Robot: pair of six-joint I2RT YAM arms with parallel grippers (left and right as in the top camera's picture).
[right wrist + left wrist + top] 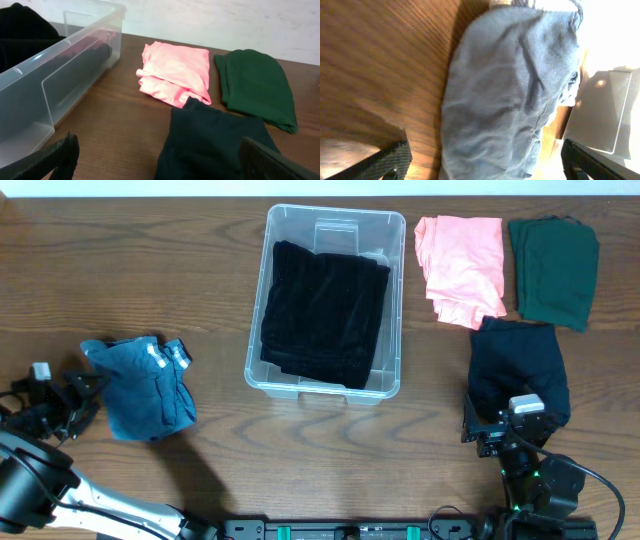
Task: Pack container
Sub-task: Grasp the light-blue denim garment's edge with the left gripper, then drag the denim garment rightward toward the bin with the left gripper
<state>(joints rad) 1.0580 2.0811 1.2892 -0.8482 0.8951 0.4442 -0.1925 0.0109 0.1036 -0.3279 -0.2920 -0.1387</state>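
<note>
Clear plastic, the container sits by the table's far edge, a black garment inside. Both grippers have their fingers spread wide, probably for the next picks: the left gripper faces the blue garment and the right gripper the navy one.

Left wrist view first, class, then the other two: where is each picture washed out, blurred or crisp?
Left wrist: upper right corner burnt out to white, wood at left smeared, blue garment fairly crisp. Overhead: even light, sharp throughout, though the black garment in the container shows little detail. Right wrist: pink garment crisp, the near dark garment murky.
</note>
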